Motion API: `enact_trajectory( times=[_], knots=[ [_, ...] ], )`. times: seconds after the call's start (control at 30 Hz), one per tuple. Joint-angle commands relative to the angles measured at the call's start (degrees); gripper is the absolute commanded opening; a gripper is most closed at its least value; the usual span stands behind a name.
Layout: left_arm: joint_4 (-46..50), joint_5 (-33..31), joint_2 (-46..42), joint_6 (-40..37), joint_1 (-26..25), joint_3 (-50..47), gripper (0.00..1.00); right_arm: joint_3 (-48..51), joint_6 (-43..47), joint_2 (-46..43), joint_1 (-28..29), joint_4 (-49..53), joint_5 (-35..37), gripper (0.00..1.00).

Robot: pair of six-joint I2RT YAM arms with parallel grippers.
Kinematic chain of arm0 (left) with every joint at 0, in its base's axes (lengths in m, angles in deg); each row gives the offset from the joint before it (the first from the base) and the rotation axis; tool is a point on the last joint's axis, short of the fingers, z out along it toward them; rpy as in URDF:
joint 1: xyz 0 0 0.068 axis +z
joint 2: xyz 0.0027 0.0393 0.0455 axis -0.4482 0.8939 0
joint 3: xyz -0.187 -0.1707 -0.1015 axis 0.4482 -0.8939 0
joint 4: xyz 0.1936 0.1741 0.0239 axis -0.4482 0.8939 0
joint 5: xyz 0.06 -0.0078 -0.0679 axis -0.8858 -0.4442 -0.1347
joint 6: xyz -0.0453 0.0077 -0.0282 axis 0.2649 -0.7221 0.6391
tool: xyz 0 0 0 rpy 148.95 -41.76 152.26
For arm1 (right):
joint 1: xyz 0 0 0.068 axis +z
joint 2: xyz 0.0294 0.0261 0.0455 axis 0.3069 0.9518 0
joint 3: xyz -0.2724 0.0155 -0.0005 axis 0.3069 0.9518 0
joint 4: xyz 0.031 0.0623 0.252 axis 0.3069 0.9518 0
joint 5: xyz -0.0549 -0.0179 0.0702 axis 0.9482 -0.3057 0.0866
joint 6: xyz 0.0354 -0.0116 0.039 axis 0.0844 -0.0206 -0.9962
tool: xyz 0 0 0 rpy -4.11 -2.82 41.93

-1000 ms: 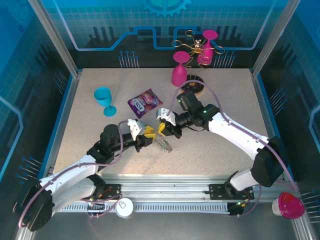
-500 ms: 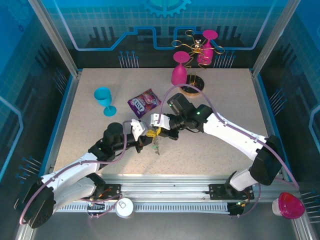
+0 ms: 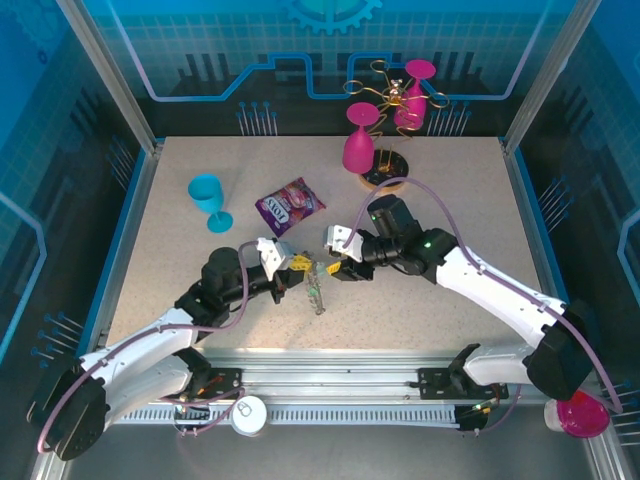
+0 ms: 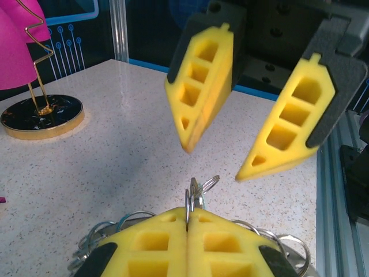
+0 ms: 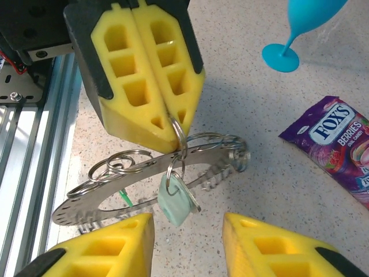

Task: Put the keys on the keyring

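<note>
Two arms are meeting over the near middle of the table (image 3: 450, 210). The left gripper (image 3: 296, 265) is clamped all the way down, yellow pads pressed flat together, and it's pinching one of the small wire loops (image 5: 179, 134) on the rim of the keyring (image 5: 138, 183). So the keyring dangles off that one loop, tilted, just below the left fingertips and right between the two grippers. Can't tell whether its low end touches the tabletop. The pale grey-green key (image 5: 174, 206) hangs from a little split ring that's threaded on the keyring's rim, just under the pinch point. A thin bright green sliver (image 5: 124, 198) pokes into the ring's open middle; too little of it shows to say how it sits. The right gripper (image 4: 216, 160) faces the left one from just beside it, jaws parted about halfway with nothing in them, a finger on either side of the hanging key without touching it. Further back there's a snack packet (image 3: 290, 205), a blue goblet (image 3: 208, 196), and a pink glass (image 3: 358, 148) on a wire rack with a round base (image 4: 40, 118).
</note>
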Motion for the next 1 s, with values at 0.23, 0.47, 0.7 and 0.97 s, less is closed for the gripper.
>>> enact_trajectory(
  times=[0.23,0.47,0.7,0.97],
  knots=[
    [-6.4,0.2,0.5,2.7,0.1,-0.8,0.00,0.3,-0.9,0.7,0.6,-5.2,-3.6,0.30],
    [-7.9,0.0,1.4,4.2,0.1,-0.9,0.00,-0.4,-0.5,1.4,2.0,-5.8,-3.1,0.19],
    [-8.5,-3.1,1.1,7.0,0.2,-1.3,0.00,-0.8,2.3,1.6,4.1,-3.0,2.4,0.00],
    [-14.8,-4.8,2.5,12.9,0.2,-2.4,0.00,1.8,5.5,1.3,8.5,-5.6,5.3,0.02]
  ],
)
